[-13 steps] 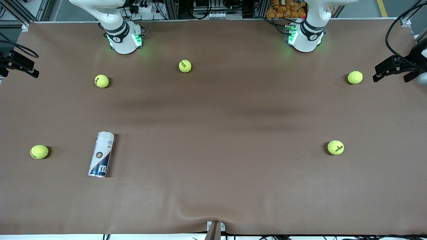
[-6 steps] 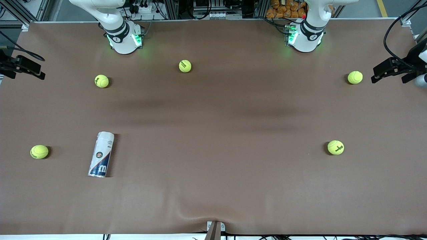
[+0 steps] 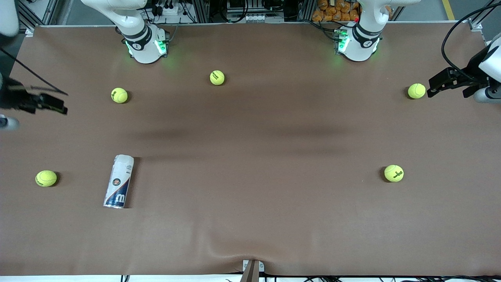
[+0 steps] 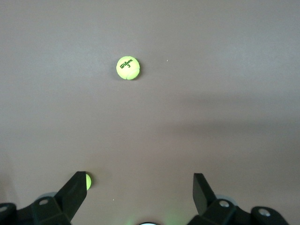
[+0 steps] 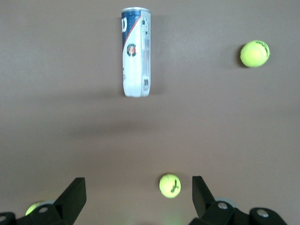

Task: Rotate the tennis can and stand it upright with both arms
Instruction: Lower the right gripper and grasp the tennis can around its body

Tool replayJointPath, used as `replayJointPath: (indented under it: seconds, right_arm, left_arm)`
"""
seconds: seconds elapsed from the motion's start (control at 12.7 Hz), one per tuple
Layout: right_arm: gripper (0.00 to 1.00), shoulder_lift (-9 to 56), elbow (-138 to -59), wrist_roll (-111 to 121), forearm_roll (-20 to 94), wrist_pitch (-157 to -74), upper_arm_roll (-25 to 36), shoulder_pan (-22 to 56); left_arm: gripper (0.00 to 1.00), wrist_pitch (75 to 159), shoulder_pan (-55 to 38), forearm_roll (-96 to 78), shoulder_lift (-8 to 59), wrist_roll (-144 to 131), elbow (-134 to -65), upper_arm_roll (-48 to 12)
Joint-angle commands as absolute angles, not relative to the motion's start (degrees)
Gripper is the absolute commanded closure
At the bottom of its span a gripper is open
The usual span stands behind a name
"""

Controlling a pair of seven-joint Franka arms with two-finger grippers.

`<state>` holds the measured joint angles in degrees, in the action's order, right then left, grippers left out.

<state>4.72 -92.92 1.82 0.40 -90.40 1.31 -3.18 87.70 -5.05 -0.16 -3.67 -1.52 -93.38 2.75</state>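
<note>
The tennis can (image 3: pixel 118 181), white with a dark-blue end and a white "W", lies on its side on the brown table near the right arm's end; it also shows in the right wrist view (image 5: pixel 136 51). My right gripper (image 3: pixel 47 109) hangs open and empty, up in the air over the right arm's end of the table, well clear of the can; its fingers stand wide apart in its wrist view (image 5: pixel 139 192). My left gripper (image 3: pixel 446 93) is open and empty over the left arm's end, beside a tennis ball (image 3: pixel 416 91); it is open in its wrist view (image 4: pixel 139 187).
Several yellow-green tennis balls lie scattered: one (image 3: pixel 46 178) beside the can toward the right arm's end, one (image 3: pixel 119 95) and one (image 3: pixel 217 77) near the right arm's base, one (image 3: pixel 393 173) toward the left arm's end. A bracket (image 3: pixel 252 270) sits at the table's near edge.
Both grippers have come in from the table's ends over the mat. The right gripper has swung toward the can's part of the table; the left is still open beside the ball at its end.
</note>
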Motion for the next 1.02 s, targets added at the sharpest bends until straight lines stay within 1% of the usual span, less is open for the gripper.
replayJointPath:
  seconds: [0.0,0.47,0.79,0.94]
  right_arm:
    - [0.00,12.4,-91.8,3.3,1.1,-95.9,1.0,-3.4]
    - [0.00,27.8,-91.7,11.5,1.3,-113.4,0.9,-5.0]
    - [0.00,34.4,-91.4,12.0,5.2,-118.8,0.8,-3.3]
    - [0.00,37.0,-91.4,12.0,5.2,-121.8,0.8,-3.1]
  left_arm:
    - [0.00,86.8,-4.9,-0.9,-3.7,-2.3,-93.3,2.5]
    - [0.00,86.8,-4.6,-0.6,-3.2,-1.7,-93.3,2.6]
    - [0.00,86.8,-4.8,-0.5,-3.1,-2.3,-93.3,2.6]
    - [0.00,86.8,-4.7,-0.5,-3.0,-2.2,-93.3,2.6]
